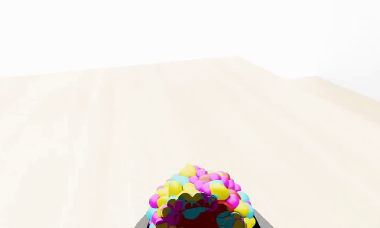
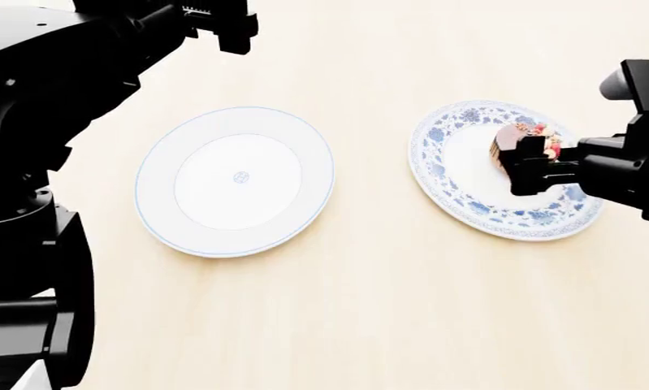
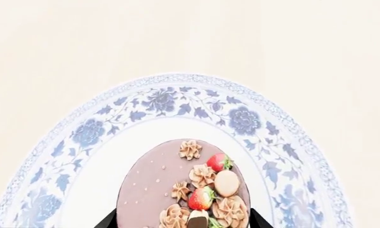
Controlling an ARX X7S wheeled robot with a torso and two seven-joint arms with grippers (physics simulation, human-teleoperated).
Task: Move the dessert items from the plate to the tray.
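Note:
The ball coated in multicoloured candy beads (image 1: pixel 199 197) fills the space between the dark fingers of my left gripper (image 1: pixel 199 224), which is shut on it above bare pale wood. In the head view that gripper (image 2: pixel 224 24) is at the far left, and the ball is hidden there. The round chocolate cake (image 3: pixel 183 190) with cream swirls and strawberries sits between the fingers of my right gripper (image 3: pixel 184 222), shut on it over the blue-patterned plate (image 3: pixel 145 102). From the head, the cake (image 2: pixel 512 140) looks tilted over that plate (image 2: pixel 465 175) in the right gripper (image 2: pixel 535 166). I cannot tell whether it touches the plate. The tray is out of view.
A plain white plate (image 2: pixel 234 180) with a thin blue rim lies on the pale wooden tabletop (image 2: pixel 389 309), left of the patterned plate. My left arm's black links (image 2: pixel 42 97) fill the left side of the head view.

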